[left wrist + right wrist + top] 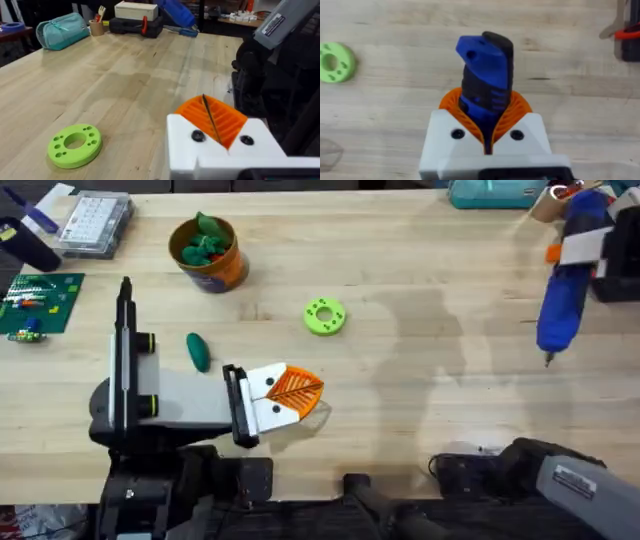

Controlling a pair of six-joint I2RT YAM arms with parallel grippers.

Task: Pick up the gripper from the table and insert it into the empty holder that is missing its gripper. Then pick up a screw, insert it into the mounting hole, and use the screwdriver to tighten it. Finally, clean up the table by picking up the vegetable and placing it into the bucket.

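Several green pieces in bucket (210, 255) | right gripper (487, 132) clamps screwdriver (485, 75) | left gripper (212, 122) closed

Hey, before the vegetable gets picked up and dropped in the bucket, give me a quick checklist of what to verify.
1. Vegetable lying free on the table: ok.
2. Bucket upright: ok.
3. Room in the bucket, given the green pieces inside: cannot tell.
4. Left gripper open for the pick: not ok, it is shut.
5. Right gripper clamped on the screwdriver: ok.
6. Screw tightened: cannot tell.
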